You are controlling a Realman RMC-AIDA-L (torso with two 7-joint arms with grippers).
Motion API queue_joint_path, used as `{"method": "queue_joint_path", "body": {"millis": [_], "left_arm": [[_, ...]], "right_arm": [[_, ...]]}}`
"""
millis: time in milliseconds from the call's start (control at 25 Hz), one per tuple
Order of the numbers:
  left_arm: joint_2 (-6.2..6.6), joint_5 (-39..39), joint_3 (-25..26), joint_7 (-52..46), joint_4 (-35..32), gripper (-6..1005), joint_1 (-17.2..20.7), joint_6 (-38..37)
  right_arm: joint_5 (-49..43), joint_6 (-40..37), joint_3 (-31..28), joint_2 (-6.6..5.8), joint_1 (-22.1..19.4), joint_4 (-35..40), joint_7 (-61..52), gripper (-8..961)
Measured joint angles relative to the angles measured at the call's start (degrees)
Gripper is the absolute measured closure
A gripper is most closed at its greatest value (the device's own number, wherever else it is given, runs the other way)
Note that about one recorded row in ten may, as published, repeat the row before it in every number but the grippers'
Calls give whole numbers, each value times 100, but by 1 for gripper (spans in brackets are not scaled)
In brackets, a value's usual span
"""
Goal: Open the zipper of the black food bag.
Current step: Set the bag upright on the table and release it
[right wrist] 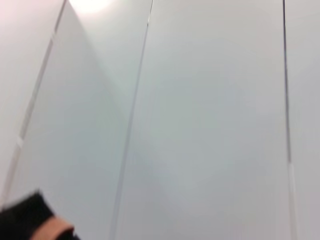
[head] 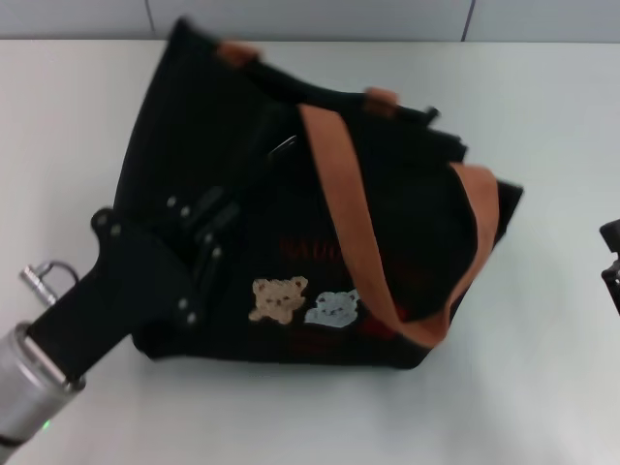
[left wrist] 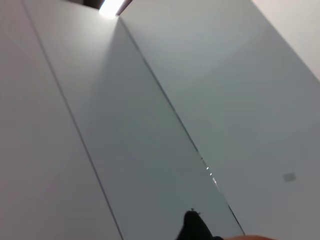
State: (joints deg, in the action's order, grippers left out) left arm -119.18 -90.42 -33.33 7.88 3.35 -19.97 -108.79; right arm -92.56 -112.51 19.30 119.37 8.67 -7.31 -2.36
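White tabletop (head: 542, 387) spreads under my work, with pale wall panels (left wrist: 150, 125) behind it. My left gripper (head: 247, 184) reaches in from seven o'clock and lies over the top face of the black food bag (head: 407, 223); whether its fingers are apart or together I cannot tell, black on black. The zipper (head: 281, 147) shows only as a small glint at one o'clock from my fingertips, just beside them. Outward at three o'clock an orange-brown handle (head: 344, 208) drapes across the bag, and at five o'clock sit the bear patches (head: 279, 298). The bag lies tilted in the middle of the table. My right gripper (head: 611, 262) opens at the far three o'clock edge, close to the bag.
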Motion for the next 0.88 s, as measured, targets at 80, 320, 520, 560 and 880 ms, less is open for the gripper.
{"method": "queue_joint_path", "body": {"millis": [80,320,520,560,880], "left_arm": [[-1,-19,-21,-127,35,916,200,29],[41,-32,-452,-964,-90,916,580,617],[2,-29,-958,-1371,9,895,153,1287],[2,-29,-958,-1371,9,890,153,1287],[-1,-34,-1071,-1726,272,856,-514,1445]], "right_arm": [[-8,-12,104,-2,36,130,-277,522],[-16,-109,773,-10,252,686,-1365,369],[-23,-112,980,-10,424,700,-1472,257],[-23,-112,980,-10,424,700,-1472,252],[-91,-199,1280,-10,484,1014,-1788,242]]}}
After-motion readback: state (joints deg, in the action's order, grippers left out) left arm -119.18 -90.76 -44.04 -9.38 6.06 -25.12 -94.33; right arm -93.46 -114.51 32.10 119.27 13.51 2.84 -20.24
